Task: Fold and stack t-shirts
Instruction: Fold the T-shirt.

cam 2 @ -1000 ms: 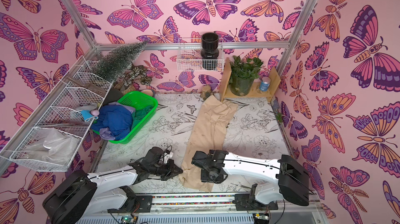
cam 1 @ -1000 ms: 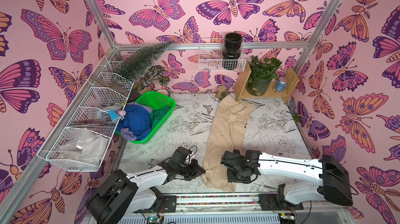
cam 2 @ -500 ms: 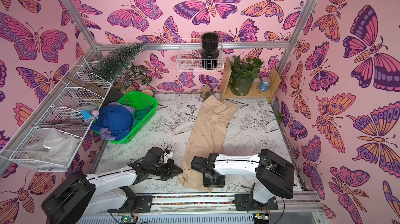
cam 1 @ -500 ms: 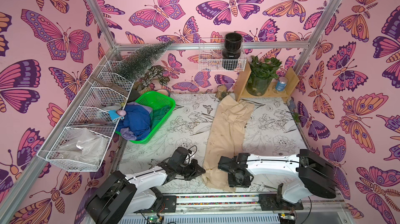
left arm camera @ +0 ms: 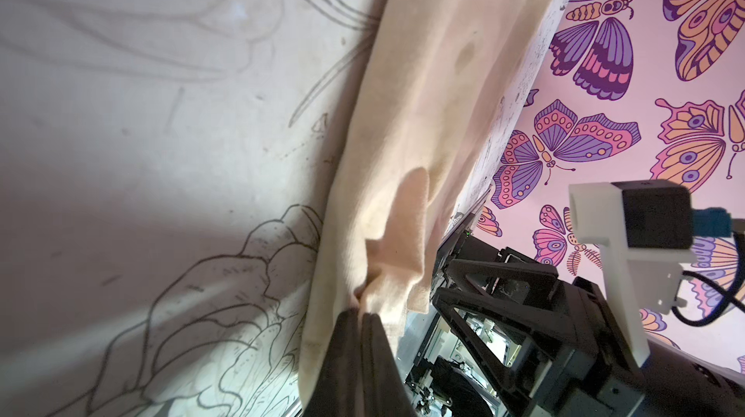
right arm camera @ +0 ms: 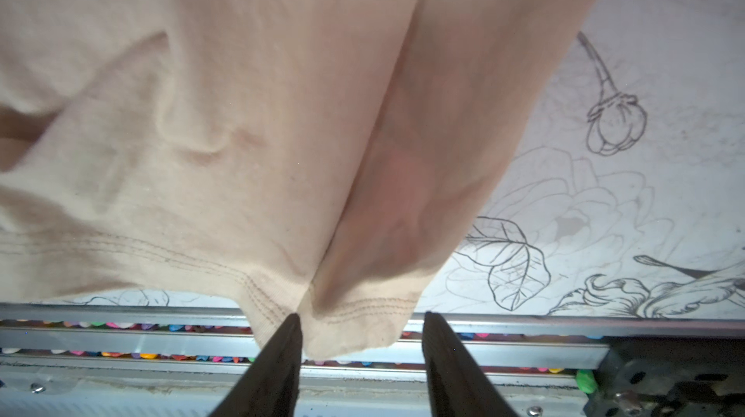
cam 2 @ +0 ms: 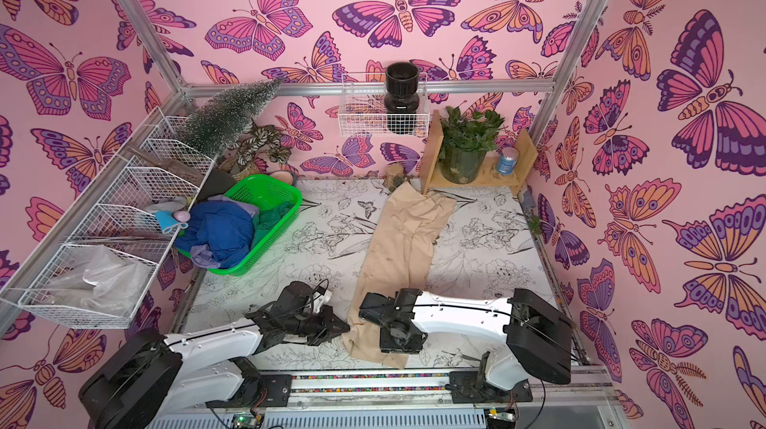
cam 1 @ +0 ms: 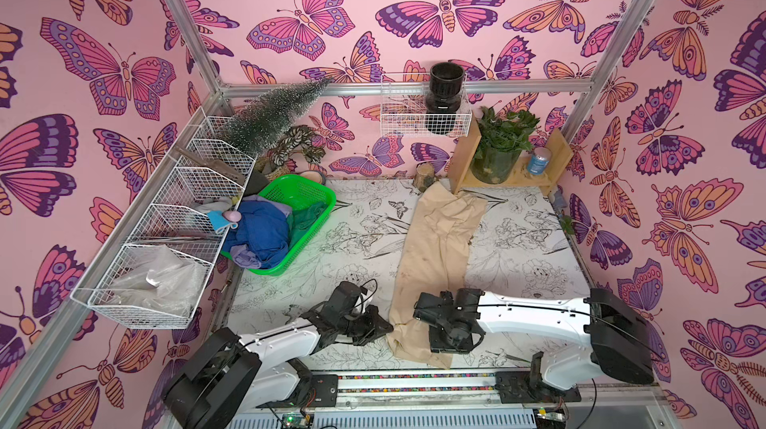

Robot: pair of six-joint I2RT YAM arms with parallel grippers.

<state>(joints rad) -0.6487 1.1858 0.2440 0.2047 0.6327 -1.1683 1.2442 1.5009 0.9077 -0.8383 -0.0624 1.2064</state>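
The beige shirt (cam 1: 439, 248) runs from 6 to 12 o'clock on the table (cam 1: 331, 240). The left gripper (left arm camera: 360, 314) pinches its edge. The right gripper (right arm camera: 363, 315) holds its jaws spread around the hem corner, where a shallow bite could slip and skew the fold.

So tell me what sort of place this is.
Probably a staged robot test cell: butterfly wallpaper in an aluminium frame, two arms on a rail, a beige t-shirt laid out.

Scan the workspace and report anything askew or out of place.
The frosted mini tree leans steeply by the wire baskets at the back left, not upright. The beige t-shirt has its far end crumpled against the wooden shelf, and carries dark smudges.
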